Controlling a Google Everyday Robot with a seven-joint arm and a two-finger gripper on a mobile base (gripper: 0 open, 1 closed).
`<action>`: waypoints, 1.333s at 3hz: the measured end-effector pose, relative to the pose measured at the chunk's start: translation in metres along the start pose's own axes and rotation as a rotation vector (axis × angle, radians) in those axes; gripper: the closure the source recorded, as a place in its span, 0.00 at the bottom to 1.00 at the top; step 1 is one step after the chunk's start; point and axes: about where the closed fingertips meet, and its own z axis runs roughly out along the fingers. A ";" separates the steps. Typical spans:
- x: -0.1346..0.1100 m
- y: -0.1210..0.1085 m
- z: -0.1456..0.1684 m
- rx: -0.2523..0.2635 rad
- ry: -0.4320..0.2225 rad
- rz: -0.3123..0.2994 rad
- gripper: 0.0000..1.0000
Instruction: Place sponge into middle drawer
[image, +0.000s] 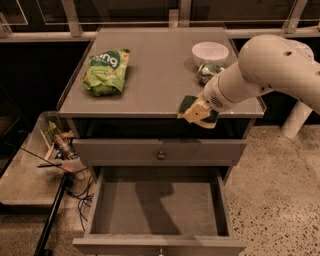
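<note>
While the grey bench (160, 70) fills the middle of the scene, a thick white arm (265, 70) reaches in from the right and slants down across its right near corner. Below the bench top, the drawer (155, 205) is pulled well out toward the near side, its flat grey floor bare and its low side walls in plain sight. Above it, the top drawer (125, 150) sits closed, with a small round knob (161, 155) at the centre of its front panel. On the left of the bench top lies a light-green bag (105, 72). At the far right stands a white bowl (210, 51), and just near of it a green-and-silver can (207, 72), partly hidden by the arm. The claw (201, 113) hangs at the bench's near right edge, closed around the sponge (195, 111). That sponge is tilted, dark green layer to the far left, yellow foam to the near right, above the drawer's right side.
</note>
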 end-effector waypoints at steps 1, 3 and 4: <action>0.000 0.006 -0.002 -0.005 -0.009 -0.011 1.00; 0.038 0.054 -0.027 -0.006 -0.036 -0.038 1.00; 0.073 0.075 -0.028 -0.013 -0.025 -0.015 1.00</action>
